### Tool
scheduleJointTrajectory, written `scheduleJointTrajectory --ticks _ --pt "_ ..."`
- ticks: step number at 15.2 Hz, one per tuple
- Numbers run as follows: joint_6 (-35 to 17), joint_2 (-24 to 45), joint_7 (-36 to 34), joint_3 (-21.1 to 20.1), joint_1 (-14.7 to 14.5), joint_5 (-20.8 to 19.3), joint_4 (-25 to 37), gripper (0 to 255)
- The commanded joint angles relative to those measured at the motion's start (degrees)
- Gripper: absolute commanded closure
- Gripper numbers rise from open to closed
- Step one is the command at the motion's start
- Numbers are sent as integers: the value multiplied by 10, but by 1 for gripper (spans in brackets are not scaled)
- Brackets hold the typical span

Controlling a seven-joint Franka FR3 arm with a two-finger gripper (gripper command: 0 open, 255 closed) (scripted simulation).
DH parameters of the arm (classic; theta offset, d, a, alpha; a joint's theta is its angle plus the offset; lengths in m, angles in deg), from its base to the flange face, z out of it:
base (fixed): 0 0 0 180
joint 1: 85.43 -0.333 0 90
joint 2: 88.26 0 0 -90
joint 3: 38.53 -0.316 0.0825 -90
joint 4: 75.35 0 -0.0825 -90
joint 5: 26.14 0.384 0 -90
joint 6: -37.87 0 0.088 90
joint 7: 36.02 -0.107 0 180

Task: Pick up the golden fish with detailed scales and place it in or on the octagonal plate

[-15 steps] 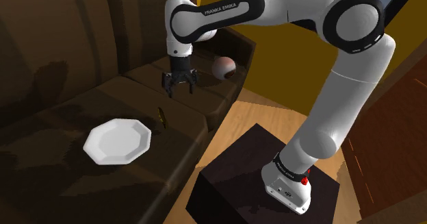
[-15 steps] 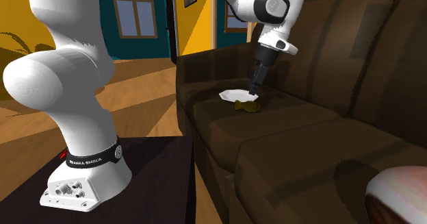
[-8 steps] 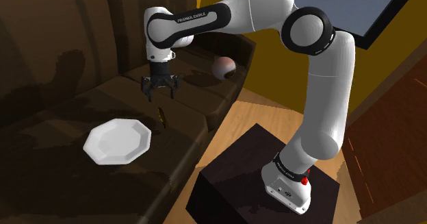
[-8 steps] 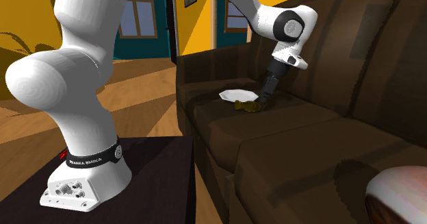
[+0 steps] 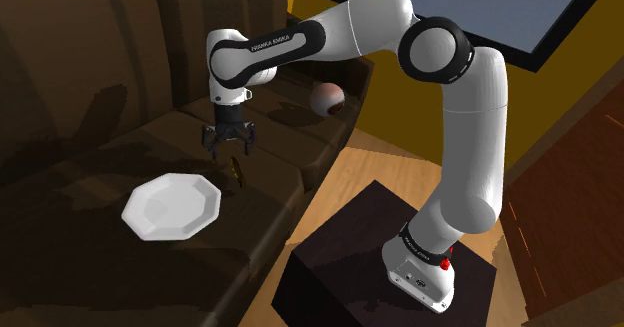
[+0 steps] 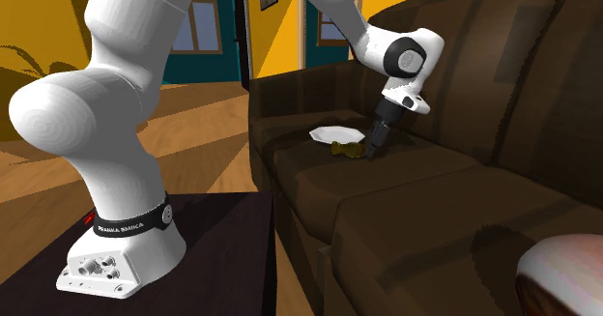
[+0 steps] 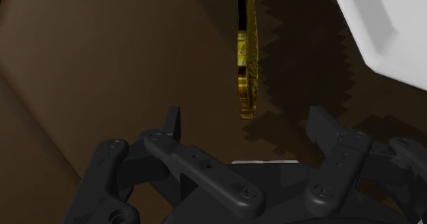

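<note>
The golden fish (image 5: 235, 172) stands on edge on the brown sofa seat, thin and scaly in the wrist view (image 7: 246, 65), and lies as a small gold shape in the second exterior view (image 6: 349, 150). The white octagonal plate (image 5: 171, 206) rests on the seat just beside it (image 6: 335, 133); its white corner (image 7: 383, 24) lies past the fish on one side. My black gripper (image 5: 228, 147) hangs open just above the fish (image 6: 371, 150). Both fingers stand wide apart (image 7: 246, 130), with the fish's near end between and slightly ahead of them, untouched.
A reddish-white ball (image 5: 326, 98) sits on the sofa seat behind the arm. The sofa backrest (image 6: 483, 63) rises close behind the gripper. My dark stand (image 5: 380, 265) sits on the wooden floor beside the sofa.
The gripper has moved down and toward the shoulder view's left, from over the seat near the armrest to just above the fish. Its fingers stayed open; fish and plate have not moved.
</note>
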Motion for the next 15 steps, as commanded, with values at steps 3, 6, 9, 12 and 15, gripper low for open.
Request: scheduleJointTrajectory --ticks 3,6,9,12,15 --pt "-11 2 -1 0 -1 0 -9 0" --pt "-11 2 -1 0 -1 0 -9 0" --pt "-11 2 -1 0 -1 0 -9 255" --pt "-11 2 -1 0 -1 0 -9 255" --pt "-11 2 -1 0 -1 0 -9 255"
